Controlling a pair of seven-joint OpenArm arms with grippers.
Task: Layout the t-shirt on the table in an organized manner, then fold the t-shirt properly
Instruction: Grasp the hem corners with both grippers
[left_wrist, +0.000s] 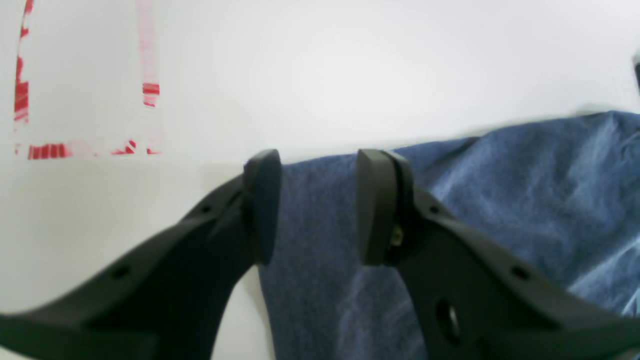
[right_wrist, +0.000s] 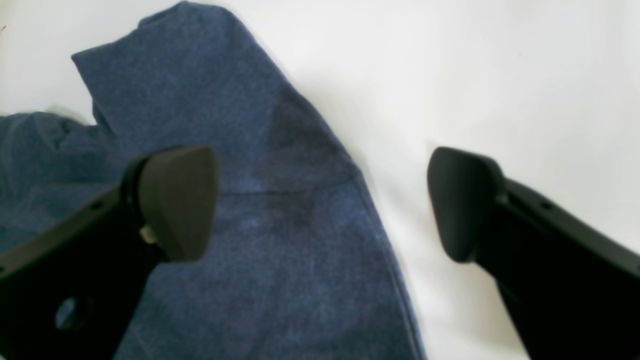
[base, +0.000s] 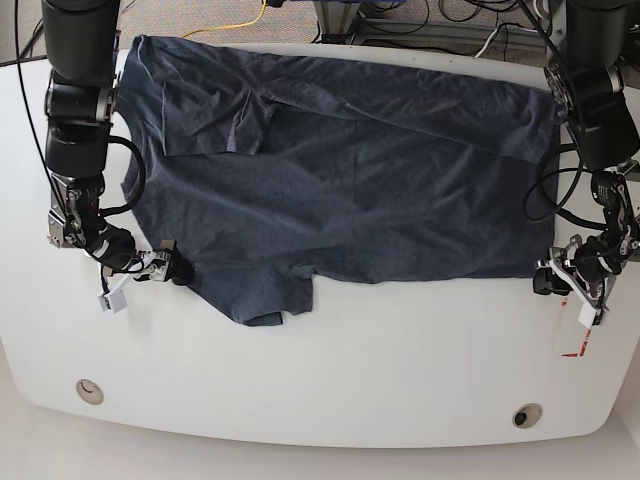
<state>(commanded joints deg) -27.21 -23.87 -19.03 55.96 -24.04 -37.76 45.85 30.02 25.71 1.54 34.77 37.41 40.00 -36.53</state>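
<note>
The white tabletop (base: 330, 380) is bare along its near edge, with two small round holes (base: 89, 390) close to that edge, one on each side. A little farther in, the left claw (left_wrist: 318, 206) sits low at the corner of the dark blue t-shirt (base: 340, 180). Its two black fingers (left_wrist: 262, 205) are apart, one on each side of the cloth corner, and I cannot tell if they press on it, so the left claw looks released. Just beside it on the white top is a red tape mark (left_wrist: 45, 150), worn and patchy. On the other side, the right claw (right_wrist: 320, 202) is wide open and grasps nothing. One of its fingers is over the blue cloth and the other is over the bare white top, with the shirt's edge running between them. In the base view this claw is at the shirt's edge, next to a short sleeve (base: 265, 300) that sticks out toward the near edge. The t-shirt lies spread out flat across the middle and far part of the tabletop, with soft wrinkles and one folded-over flap (base: 205, 110) near the far corner. At the far edge stand the two black arms, and past them are cables (base: 240, 20) on the floor
</note>
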